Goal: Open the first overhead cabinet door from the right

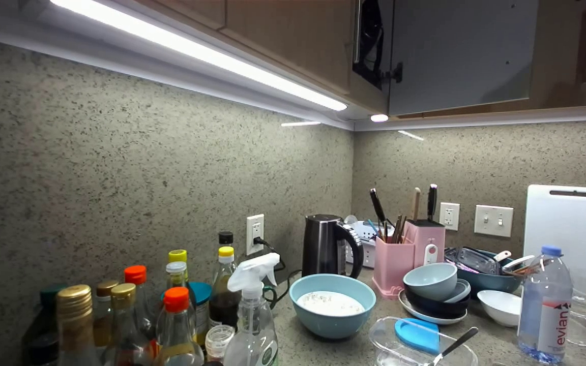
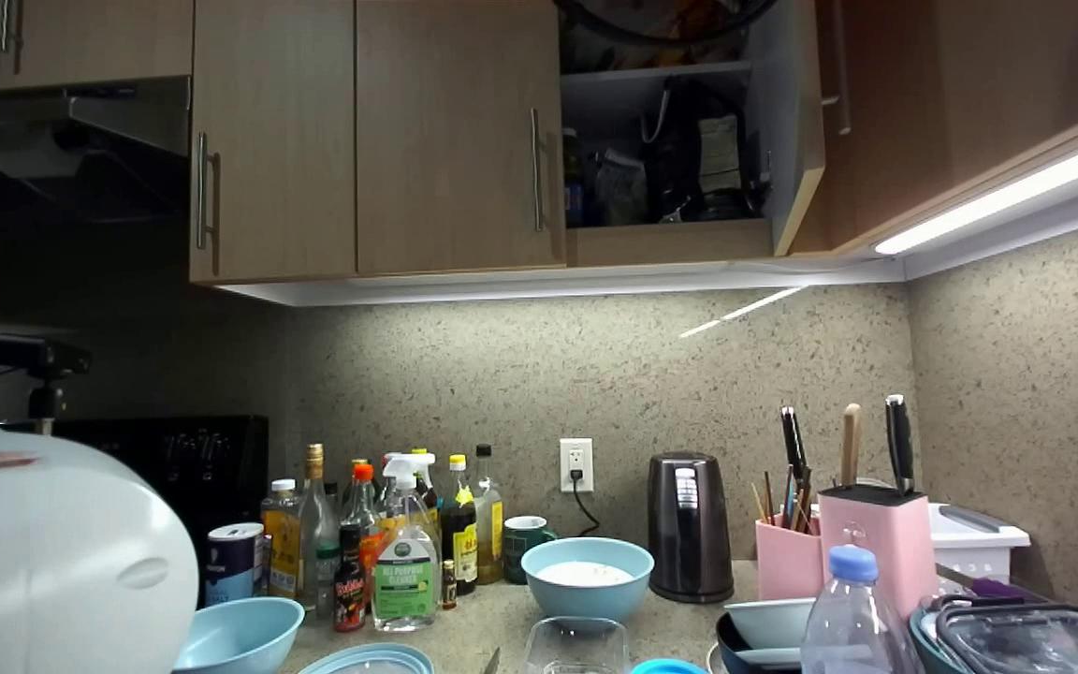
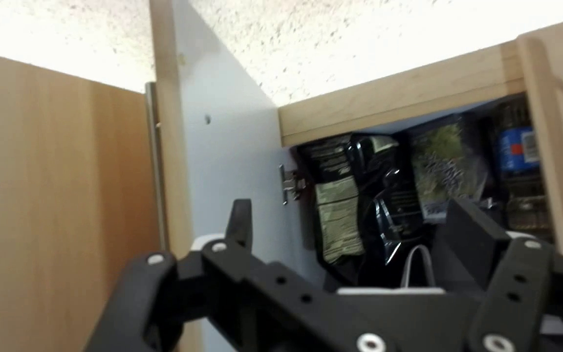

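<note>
The overhead cabinet door point(image 2: 793, 122) at the right end of the run stands wide open in both exterior views; its pale inner face point(image 1: 461, 51) shows. In the wrist view the open door point(image 3: 227, 146) is at left, with its bar handle point(image 3: 157, 166) on the outer side and a metal hinge point(image 3: 291, 183) beside the opening. My gripper point(image 3: 359, 230) is open, with nothing between its fingers. It faces the cabinet opening; its left finger overlaps the door's inner face in view, and contact cannot be told. The gripper is out of both exterior views.
Black packages point(image 3: 340, 215) fill the cabinet. A closed door point(image 2: 459, 140) adjoins the opening on the left; another cabinet point(image 2: 979, 112) stands at right. Below are bottles, a blue bowl point(image 2: 586, 590), a kettle point(image 2: 689, 534) and a pink knife block point(image 2: 876, 534). The white arm point(image 2: 62, 552) shows at left.
</note>
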Controlling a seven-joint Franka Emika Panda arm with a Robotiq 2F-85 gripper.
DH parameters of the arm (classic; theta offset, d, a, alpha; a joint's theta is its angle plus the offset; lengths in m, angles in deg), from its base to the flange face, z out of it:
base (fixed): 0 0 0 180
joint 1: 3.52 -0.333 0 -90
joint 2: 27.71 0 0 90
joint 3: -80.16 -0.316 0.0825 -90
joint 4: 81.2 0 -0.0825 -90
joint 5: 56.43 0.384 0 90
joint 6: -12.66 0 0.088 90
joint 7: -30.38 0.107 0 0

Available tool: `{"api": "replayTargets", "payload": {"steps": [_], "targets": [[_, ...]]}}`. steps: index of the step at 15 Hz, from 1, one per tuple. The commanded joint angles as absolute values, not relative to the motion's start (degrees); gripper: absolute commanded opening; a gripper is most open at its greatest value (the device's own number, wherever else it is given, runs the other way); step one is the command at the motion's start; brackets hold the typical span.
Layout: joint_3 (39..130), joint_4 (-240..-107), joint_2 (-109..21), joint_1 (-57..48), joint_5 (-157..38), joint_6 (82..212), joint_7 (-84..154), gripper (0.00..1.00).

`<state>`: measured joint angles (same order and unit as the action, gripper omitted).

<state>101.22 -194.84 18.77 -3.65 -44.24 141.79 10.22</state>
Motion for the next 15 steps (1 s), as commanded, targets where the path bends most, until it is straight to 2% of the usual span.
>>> {"api": "replayTargets", "payload": {"steps": [1,3,15], "targets": [[100.2,-195.5,20.0,-6.5,-46.5,134.3,6.1,1.00],[100.5,-194.5,18.9,-8.4,-47.4,130.7,2.8,1.00],[100.4,-194.7,18.8,-8.2,-46.3,131.7,4.4,1.00]]}}
